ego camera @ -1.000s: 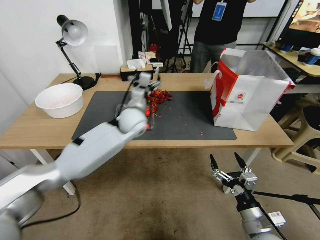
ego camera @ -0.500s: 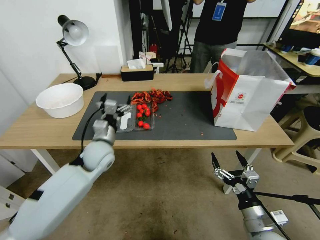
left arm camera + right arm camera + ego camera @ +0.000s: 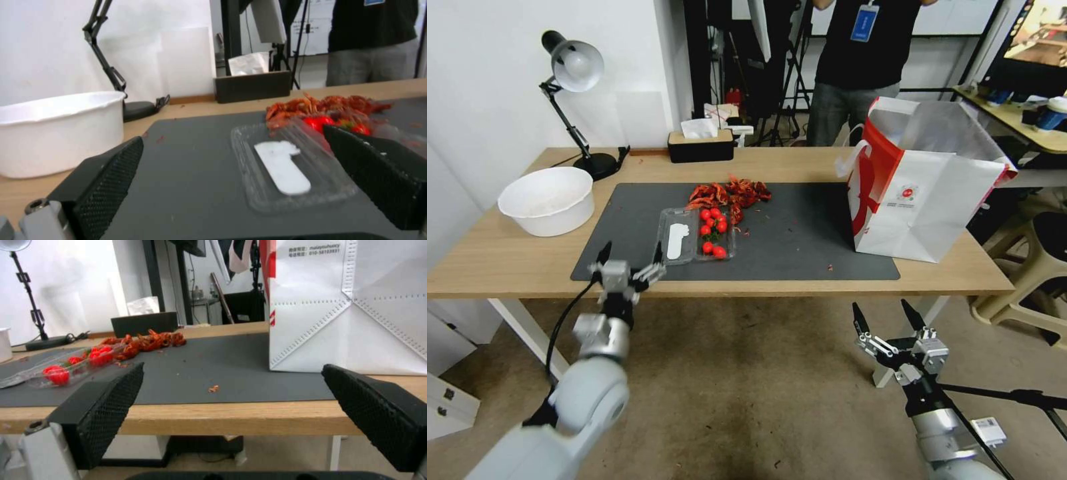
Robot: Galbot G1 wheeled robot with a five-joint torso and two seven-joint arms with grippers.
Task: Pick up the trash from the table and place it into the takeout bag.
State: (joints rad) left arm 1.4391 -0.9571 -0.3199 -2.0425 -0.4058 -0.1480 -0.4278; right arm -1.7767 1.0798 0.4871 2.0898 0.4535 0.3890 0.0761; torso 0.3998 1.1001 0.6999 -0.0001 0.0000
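The trash is the pile of red shell scraps on the mat. The takeout bag (image 3: 934,200) stands upright and open at the right end of the table (image 3: 507,260), partly on the dark mat (image 3: 800,227); its white front wall fills the upper right of the right wrist view (image 3: 356,306). My left gripper (image 3: 632,248) is open and empty at the table's front edge, level with the mat, facing a clear tray of cherry tomatoes (image 3: 289,166). My right gripper (image 3: 880,307) hangs open and empty below the front edge, in front of the bag.
The tomato tray (image 3: 697,233) lies mid-mat beside a pile of red shell scraps (image 3: 734,192). A large white bowl (image 3: 547,200) sits at the left end. A desk lamp (image 3: 574,67) and tissue box (image 3: 700,143) stand along the back. Stools stand at the right.
My left arm has pulled back from above the shell pile and tray, down to the table's front edge, empty. The right arm has barely moved.
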